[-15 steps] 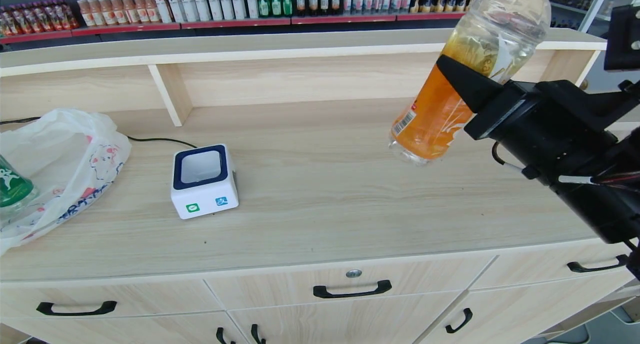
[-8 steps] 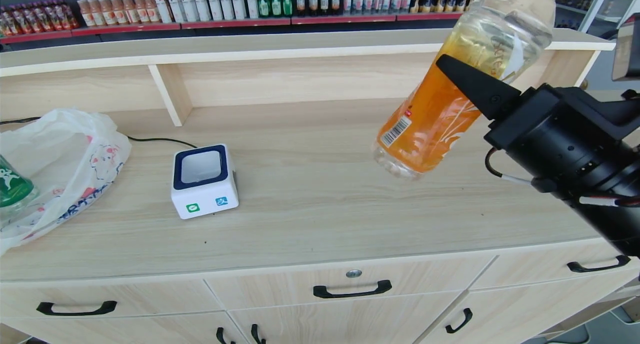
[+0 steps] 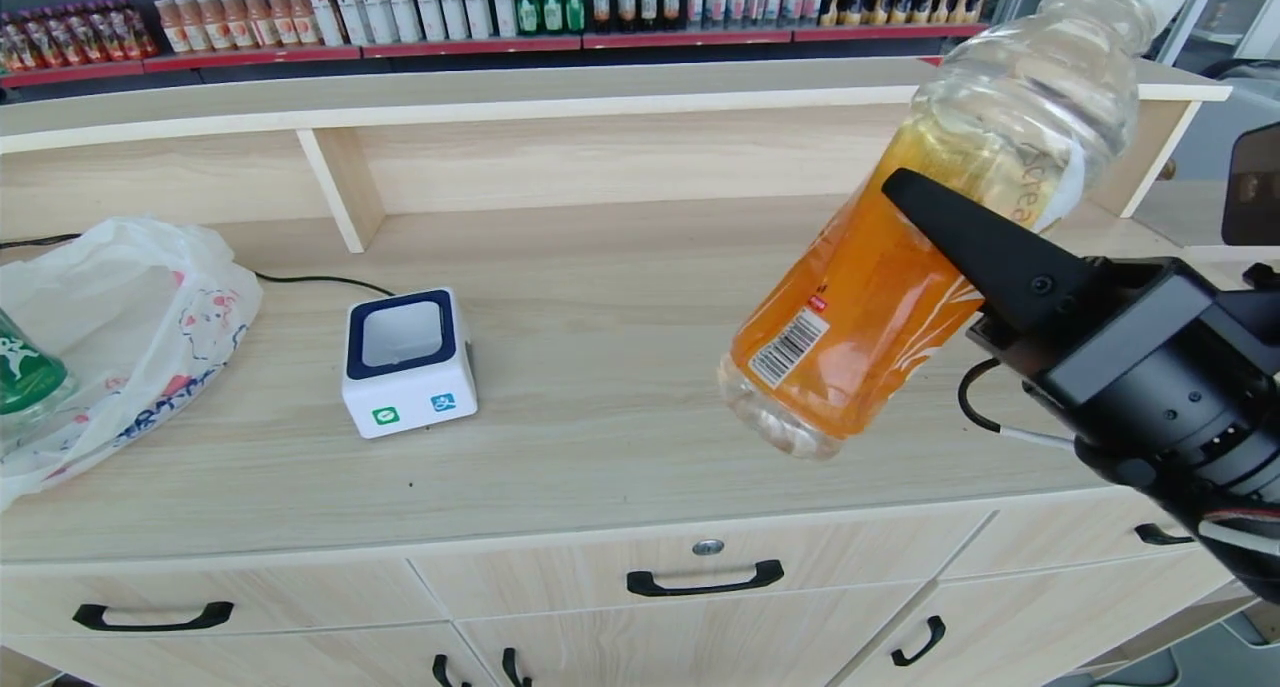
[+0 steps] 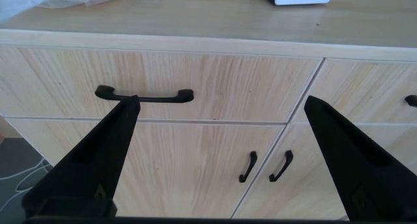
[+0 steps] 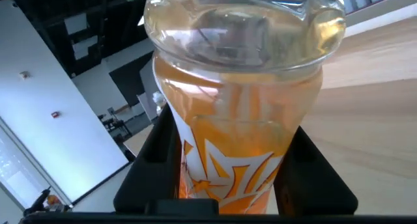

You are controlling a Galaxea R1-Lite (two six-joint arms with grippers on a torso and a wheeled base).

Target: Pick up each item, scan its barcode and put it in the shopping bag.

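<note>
Bottle (image 3: 880, 297) of orange drink is hanging tilted, base down, above the counter (image 3: 620, 437), well right of the scanner (image 3: 408, 360), and I am clamping its smooth, squashy, probably slosh-heavy middle in the right gripper (image 5: 234, 178), the left gripper (image 4: 218, 113) idling with fingers apart.

You are looking at a shop, at its checkout desk. Behind the light wooden counter (image 3: 620, 387), a long red-edged shelf (image 3: 470, 45) carries rows of drink bottles (image 3: 440, 7), sorted by kind. On the counter stands a small white scanner box (image 3: 408, 362), and a plastic shopping bag (image 3: 150, 307) lies near it. At the far right there is perhaps a glass-door cooler (image 3: 1195, 12).
</note>
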